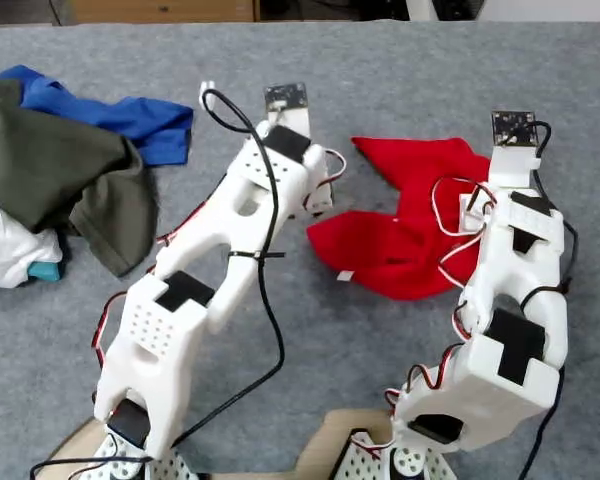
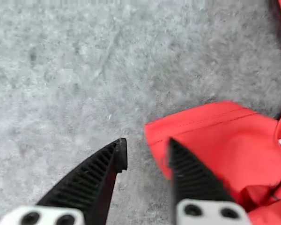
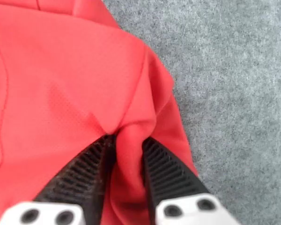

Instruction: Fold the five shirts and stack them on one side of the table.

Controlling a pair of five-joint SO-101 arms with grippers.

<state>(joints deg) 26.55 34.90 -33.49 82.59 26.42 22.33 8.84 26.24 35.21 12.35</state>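
- Two arms stood side by side in the high view: the left arm [image 1: 205,290] in the left half of the frame, the right arm [image 1: 510,300] in the right half.
- The red shirt [image 1: 405,235] lay crumpled right of centre, with the right arm's front end over it.
- From the left wrist view came the close detail: the left gripper [image 2: 147,147] had its black ribbed fingers [image 2: 103,168] spread apart, with nothing between them. They hung over bare grey cloth, just beside a hemmed corner of the red shirt [image 2: 210,136].
- From the right wrist view, the right gripper [image 3: 127,140] was pinching a raised fold of the red shirt [image 3: 75,75] between its fingers.
- The high view added a heap at the left edge of the frame: a blue shirt [image 1: 130,118] at the back, an olive shirt [image 1: 65,180] over the middle and a white shirt [image 1: 5,250] at the front, all unfolded.
- A grey felt-like table cover [image 1: 400,80] ran across the whole surface.
- Beyond its far edge, at the top of the frame, a strip of wooden furniture [image 1: 160,10] showed.
- Open grey surface lay along the top centre and top right, and in the lower middle between the two arms.
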